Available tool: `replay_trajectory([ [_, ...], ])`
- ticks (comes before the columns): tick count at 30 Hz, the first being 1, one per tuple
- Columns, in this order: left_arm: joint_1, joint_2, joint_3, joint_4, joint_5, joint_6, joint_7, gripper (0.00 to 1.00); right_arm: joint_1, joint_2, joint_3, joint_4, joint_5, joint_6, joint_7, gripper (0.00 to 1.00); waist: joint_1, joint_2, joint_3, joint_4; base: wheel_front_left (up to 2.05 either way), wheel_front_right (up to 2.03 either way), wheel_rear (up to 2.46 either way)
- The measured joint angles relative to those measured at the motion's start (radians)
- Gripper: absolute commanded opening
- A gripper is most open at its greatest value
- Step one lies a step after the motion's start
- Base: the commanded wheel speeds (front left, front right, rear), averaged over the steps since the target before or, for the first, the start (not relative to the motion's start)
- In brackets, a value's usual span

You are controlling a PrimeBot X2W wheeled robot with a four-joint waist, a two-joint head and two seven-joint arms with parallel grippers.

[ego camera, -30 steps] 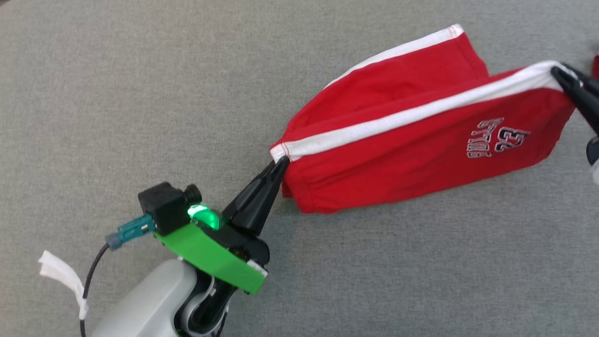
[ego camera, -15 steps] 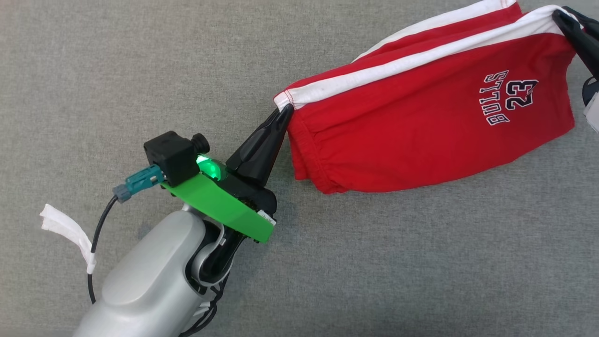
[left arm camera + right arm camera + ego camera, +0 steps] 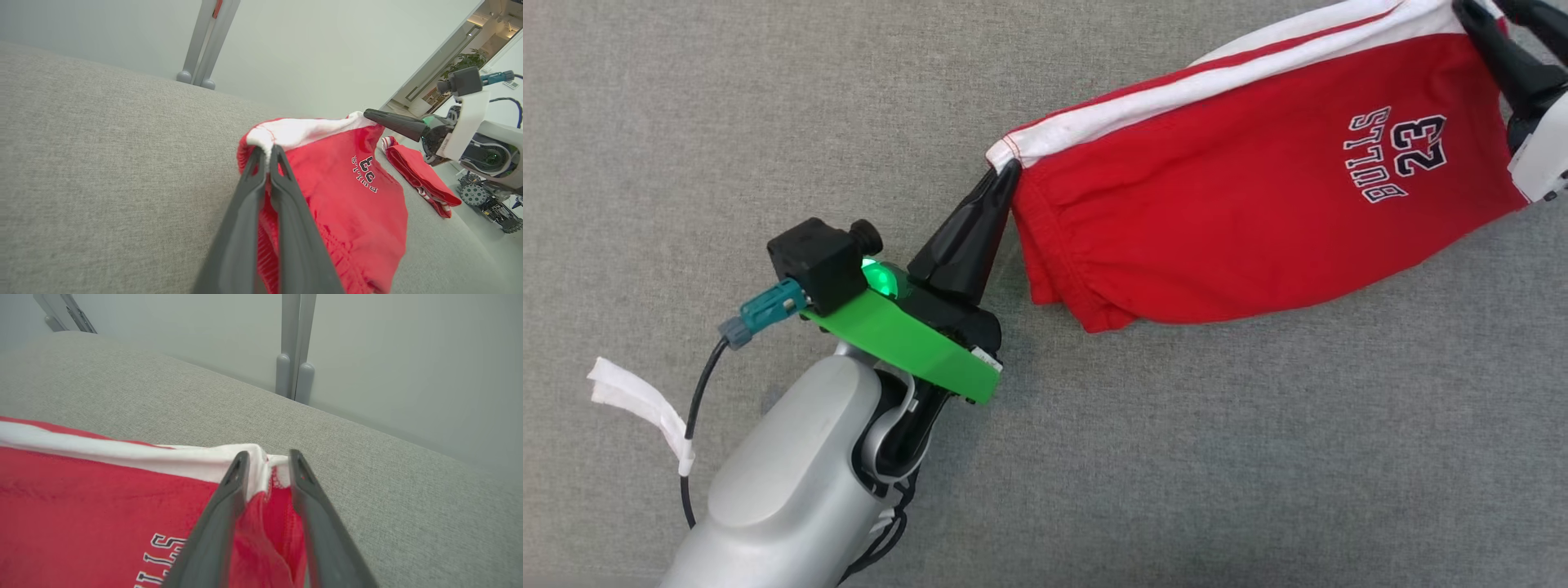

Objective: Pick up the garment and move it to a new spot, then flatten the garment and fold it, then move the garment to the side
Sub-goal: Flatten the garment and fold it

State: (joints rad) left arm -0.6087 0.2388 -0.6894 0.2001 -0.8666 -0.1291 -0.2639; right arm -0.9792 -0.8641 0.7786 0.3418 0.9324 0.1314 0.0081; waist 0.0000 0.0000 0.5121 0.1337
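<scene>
Changed: A second ago the red cotton shorts (image 3: 1258, 212) with the white side stripe hung open like a bag, and both claws pinched them. Now the two white stripes lie close together and the shorts look flatter. The right claw (image 3: 267, 457) has started to open.
What it means: I think the shorts are being put down at their new spot. The letting go looks half done. Flattening and folding are not done yet.
Shorts: They lie on the grey cloth table top (image 3: 768, 122), stretched from the middle of the head view out toward 2 o'clock. The print BULLS 23 faces up. The lower part rests on the table. I cannot tell if the top edge is lifted off it.
Left arm: The silver left forearm (image 3: 784, 506) comes in from 7 o'clock. A green plate (image 3: 898, 347) sits on its wrist. Its dark fingers point toward 1 o'clock.
Left claw (image 3: 1001, 175): The fingers are pressed tight together and pinch the white corner at the 9 o'clock end of the shorts.
Right claw: It is up at the 1 o'clock corner of the head view and points toward 11 o'clock. Its fingers are spread apart. The other white corner sits loose between them.
Nearby: A folded red cloth (image 3: 416, 175) lies on the table past the shorts, at 3 o'clock in the left wrist view.
Next: I guess the left claw must let go too.
</scene>
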Motion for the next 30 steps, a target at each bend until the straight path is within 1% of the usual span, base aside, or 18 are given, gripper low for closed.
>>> replay_trajectory([
  [1, 0.003, -0.001, 0.005, 0.002, 0.002, 0.0, 0.0, 0.49, -0.008, 0.004, 0.011, 0.008, 0.002, 0.0, -0.017, 1.0, 0.0, 0.0, -0.002, -0.002, 0.0, 0.0, 0.0],
  [2, 0.005, -0.003, 0.008, 0.006, 0.008, 0.0, 0.0, 0.95, -0.012, 0.008, 0.019, 0.011, 0.009, 0.0, -0.029, 1.0, 0.0, 0.0, -0.003, -0.004, 0.0, 0.0, 0.0],
  [3, 0.01, -0.008, 0.015, 0.01, 0.012, 0.0, 0.0, 1.0, -0.015, 0.011, 0.031, 0.015, 0.017, 0.0, -0.047, 1.0, 0.0, 0.0, -0.006, -0.006, 0.0, 0.0, 0.0],
  [5, 0.019, -0.013, 0.028, 0.016, 0.025, 0.0, 0.0, 1.0, -0.016, 0.015, 0.045, 0.025, 0.035, 0.0, -0.087, 1.0, 0.0, 0.0, -0.013, -0.009, 0.0, 0.0, 0.0],
  [9, 0.058, -0.028, 0.077, 0.03, 0.09, 0.0, 0.0, 1.0, -0.004, 0.012, 0.067, 0.033, 0.075, 0.0, -0.17, 1.0, 0.0, 0.0, -0.037, -0.014, 0.0, 0.0, 0.0],
  [11, 0.089, -0.036, 0.124, 0.03, 0.146, 0.0, 0.0, 1.0, 0.029, 0.009, 0.075, 0.035, 0.092, 0.0, -0.202, 1.0, 0.0, 0.0, -0.052, -0.017, 0.0, 0.0, 0.0],
  [13, 0.132, -0.051, 0.191, 0.02, 0.232, 0.0, 0.0, 1.0, 0.077, 0.01, 0.079, 0.041, 0.111, 0.0, -0.223, 1.0, 0.0, 0.0, -0.07, -0.021, 0.0, 0.0, 0.0],
  [17, 0.247, -0.109, 0.307, -0.04, 0.38, 0.026, 0.0, 1.0, 0.168, 0.016, 0.064, 0.052, 0.142, 0.0, -0.245, 1.0, 0.0, 0.0, -0.11, -0.031, 0.0, 0.0, 0.0],
  [21, 0.337, -0.156, 0.367, -0.086, 0.488, 0.051, 0.0, 1.0, 0.247, 0.023, 0.043, 0.084, 0.16, 0.0, -0.252, 1.0, 0.0, 0.0, -0.148, -0.037, 0.0, 0.0, 0.0],
  [24, 0.377, -0.17, 0.385, -0.122, 0.563, 0.06, 0.0, 1.0, 0.279, 0.041, 0.026, 0.126, 0.159, 0.0, -0.252, 1.0, 0.0, 0.0, -0.172, -0.034, 0.0, 0.0, 0.0],
  [26, 0.412, -0.181, 0.381, -0.137, 0.61, 0.065, 0.0, 1.0, 0.3, 0.053, 0.005, 0.185, 0.157, 0.0, -0.235, 1.0, 0.0, 0.0, -0.187, -0.017, 0.0, 0.0, 0.0],
  [30, 0.458, -0.187, 0.365, -0.152, 0.634, 0.072, 0.0, 1.0, 0.3, 0.086, -0.02, 0.26, 0.165, 0.0, -0.182, 1.0, 0.0, 0.0, -0.198, 0.024, 0.0, 0.0, 0.0],
])
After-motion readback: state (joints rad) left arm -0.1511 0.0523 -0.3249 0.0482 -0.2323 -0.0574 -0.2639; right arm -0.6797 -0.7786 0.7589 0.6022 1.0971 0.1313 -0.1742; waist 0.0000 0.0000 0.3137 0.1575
